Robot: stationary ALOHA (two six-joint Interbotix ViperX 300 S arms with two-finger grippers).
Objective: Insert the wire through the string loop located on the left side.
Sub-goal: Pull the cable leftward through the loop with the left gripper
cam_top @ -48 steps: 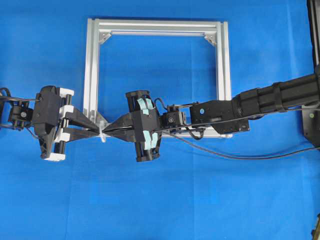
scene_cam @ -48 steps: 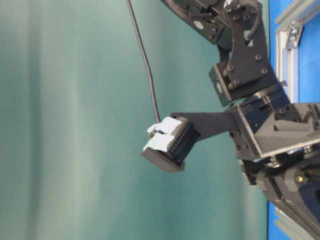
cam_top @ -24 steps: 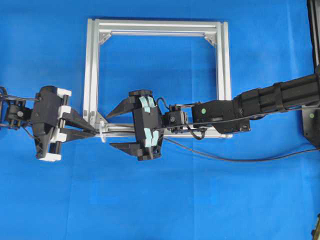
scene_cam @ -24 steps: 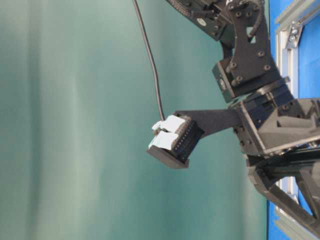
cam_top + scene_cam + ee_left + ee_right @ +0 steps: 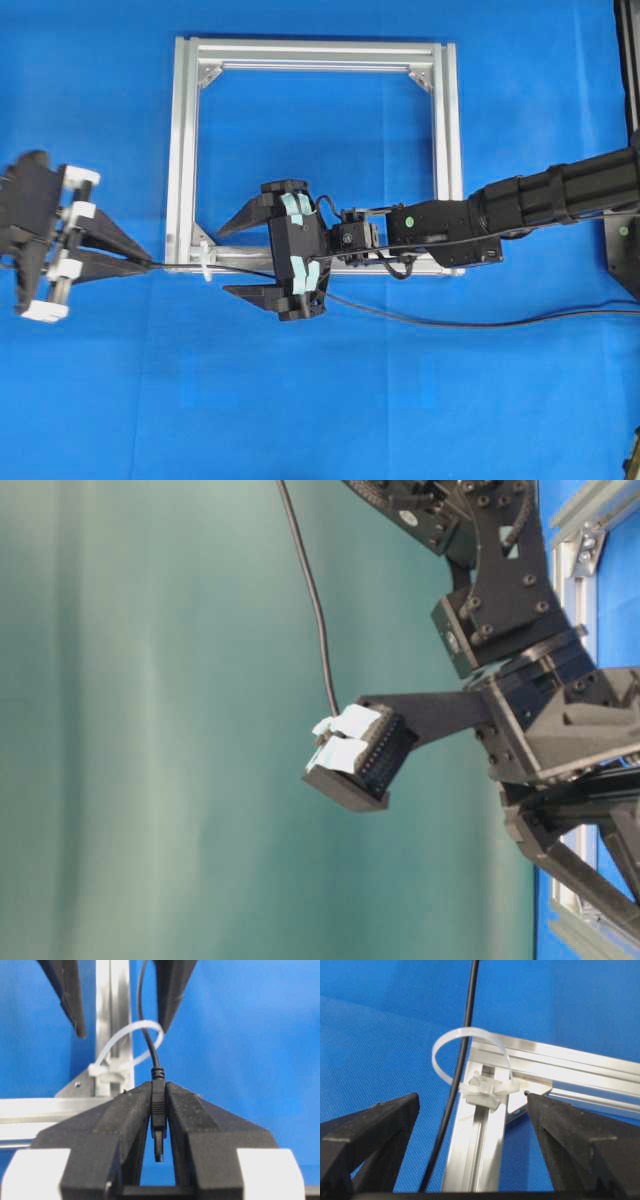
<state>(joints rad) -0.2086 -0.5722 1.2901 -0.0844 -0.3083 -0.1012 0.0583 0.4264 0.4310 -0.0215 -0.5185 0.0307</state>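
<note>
Black wire [image 5: 158,1110] through string loop [image 5: 131,1045], clamped in left gripper [image 5: 159,1110]

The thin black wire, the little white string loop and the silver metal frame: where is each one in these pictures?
Thin black wire [image 5: 158,1110]: left wrist view, on its plug.
Little white string loop [image 5: 441,1046]: right wrist view, on its curved band.
Silver metal frame [image 5: 310,48]: overhead view, on its top bar.
</note>
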